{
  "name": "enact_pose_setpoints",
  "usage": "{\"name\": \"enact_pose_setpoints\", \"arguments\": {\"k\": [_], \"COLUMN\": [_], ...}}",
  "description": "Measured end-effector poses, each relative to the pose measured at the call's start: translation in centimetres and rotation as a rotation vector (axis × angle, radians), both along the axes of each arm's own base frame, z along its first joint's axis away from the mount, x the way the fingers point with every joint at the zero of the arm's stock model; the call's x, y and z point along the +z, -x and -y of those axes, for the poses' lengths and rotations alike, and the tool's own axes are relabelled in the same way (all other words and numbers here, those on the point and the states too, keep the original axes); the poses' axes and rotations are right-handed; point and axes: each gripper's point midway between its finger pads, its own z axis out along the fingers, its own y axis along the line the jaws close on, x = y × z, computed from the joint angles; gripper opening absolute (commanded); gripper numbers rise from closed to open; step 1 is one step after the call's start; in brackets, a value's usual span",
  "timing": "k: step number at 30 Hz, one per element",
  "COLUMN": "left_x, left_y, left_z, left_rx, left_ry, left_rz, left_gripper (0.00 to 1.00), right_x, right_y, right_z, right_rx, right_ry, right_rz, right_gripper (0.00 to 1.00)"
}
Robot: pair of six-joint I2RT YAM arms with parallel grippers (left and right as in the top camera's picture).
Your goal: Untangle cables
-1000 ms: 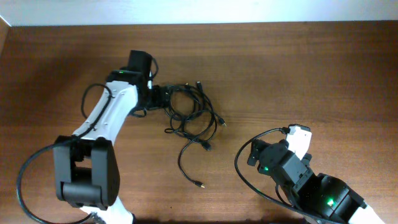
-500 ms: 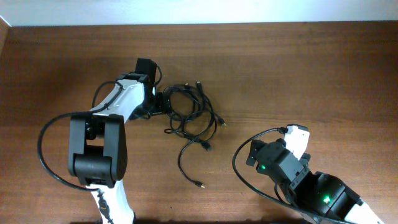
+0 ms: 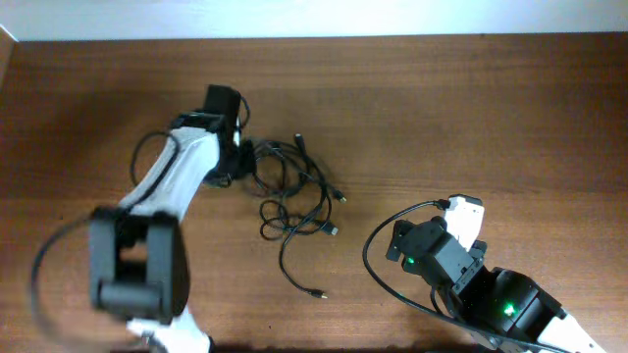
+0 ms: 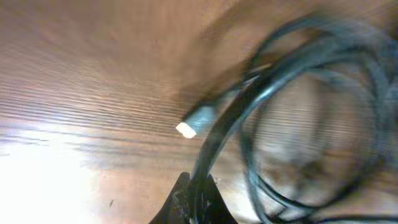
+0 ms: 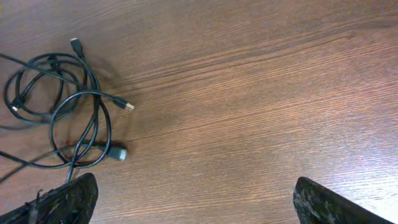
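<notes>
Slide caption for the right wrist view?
Right gripper open over the wooden table, tangled black cables at frame left.

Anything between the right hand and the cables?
Nothing visible. Only bare table lies between the open right hand and the cables. The left hand sits at the tangle's far edge, not in that path.

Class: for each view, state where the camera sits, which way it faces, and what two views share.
Overhead: above the table, facing straight down on the cables; left arm and right arm show.
Left wrist: on the left gripper, facing close along a pinched cable; only its fingertips show.
Right wrist: on the right gripper, facing down at bare wood, cables at left; its spread fingers show.
Shared: overhead and right wrist both show the looped cables.
</notes>
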Motion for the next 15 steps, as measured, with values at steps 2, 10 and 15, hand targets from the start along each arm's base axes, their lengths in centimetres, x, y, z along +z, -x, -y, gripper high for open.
{"name": "enact_pose_setpoints", "arguments": {"k": [2,10,15], "left_x": [8.2,29.0,31.9], "left_y": [-0.5,4.8,7.5], "left_z": [0.6,2.5,3.3], "left_rx": [-0.019,-0.124,-0.176], "left_ry": [0.053,0.239,0.298], "left_rz": [0.227,0.846,0.929], "left_gripper": [0.0,0.0,0.0], "right_x": [0.2,1.9,4.3], "right_y": [-0.2,-1.3,-1.0], "right_z": [-0.5,-3.5,-6.0], "right_rx": [0.007,0.131,0.307], "right_ry": [-0.025,-0.103,-0.173], "right_rz": [0.01,0.08,0.155], "right_gripper": [0.99,0.99,0.99]}}
